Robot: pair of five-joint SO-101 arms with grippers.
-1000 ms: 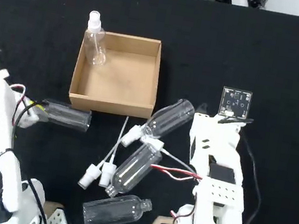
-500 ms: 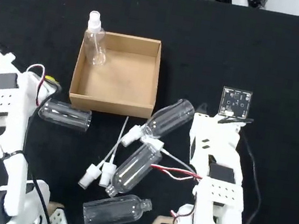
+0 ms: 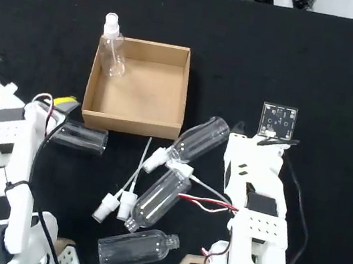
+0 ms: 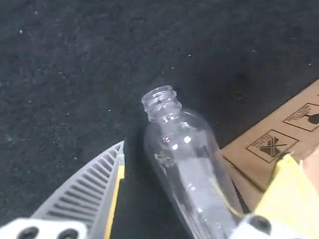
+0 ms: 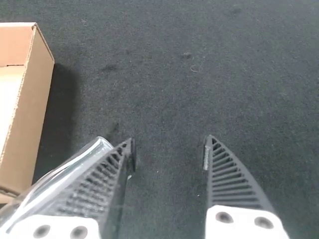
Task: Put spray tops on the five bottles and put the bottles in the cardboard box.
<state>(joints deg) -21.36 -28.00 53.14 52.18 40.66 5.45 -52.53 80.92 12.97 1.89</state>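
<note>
A clear uncapped bottle lies on the black table in front of the cardboard box's left corner. My left gripper is open around it; in the left wrist view the bottle lies between the grey finger and the yellow finger, neck pointing away. A bottle with a spray top leans in the box's back left corner. My right gripper stands open over bare table, just beside another lying bottle.
Two more clear bottles lie in the front middle, the nearer one without a top. Loose white spray tops with long tubes lie between them and the box. Open black table stretches to the right and back.
My left arm has swung its wrist back and round, and its yellow finger now sits by the box's front corner. The bottle beside it stayed put. The right arm has not moved.
</note>
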